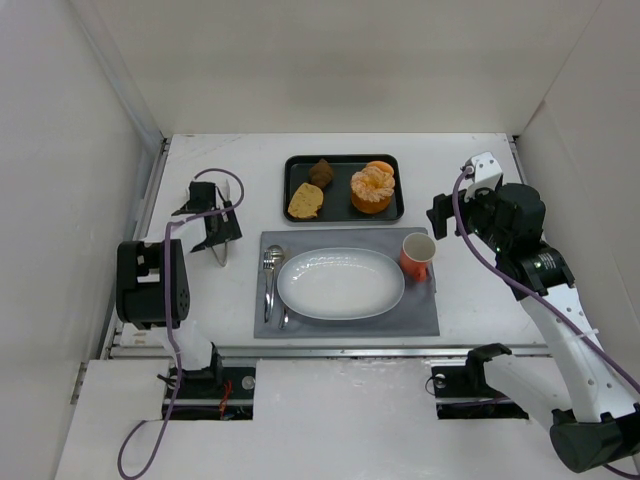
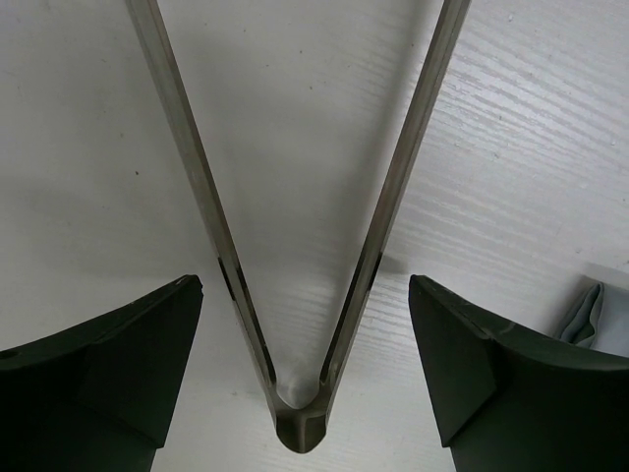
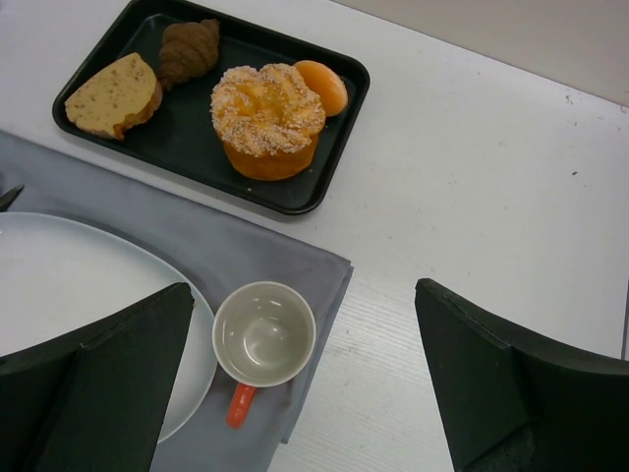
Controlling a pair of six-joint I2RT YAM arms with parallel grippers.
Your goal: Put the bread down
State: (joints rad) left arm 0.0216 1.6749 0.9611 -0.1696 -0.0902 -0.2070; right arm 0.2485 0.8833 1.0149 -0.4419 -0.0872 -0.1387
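Note:
The bread is a round orange-golden bun with a pale ridged top. It sits at the right end of a black tray, and shows in the right wrist view on the same tray. My right gripper is open and empty, to the right of the tray and above the orange cup; its fingers are wide apart. My left gripper is open at the far left, its jaws on either side of metal tongs lying on the table, not touching them.
On the tray are also a tan wedge slice, a brown pastry and a small orange ball. A white oval plate, cutlery and the cup rest on a grey placemat. White walls enclose the table.

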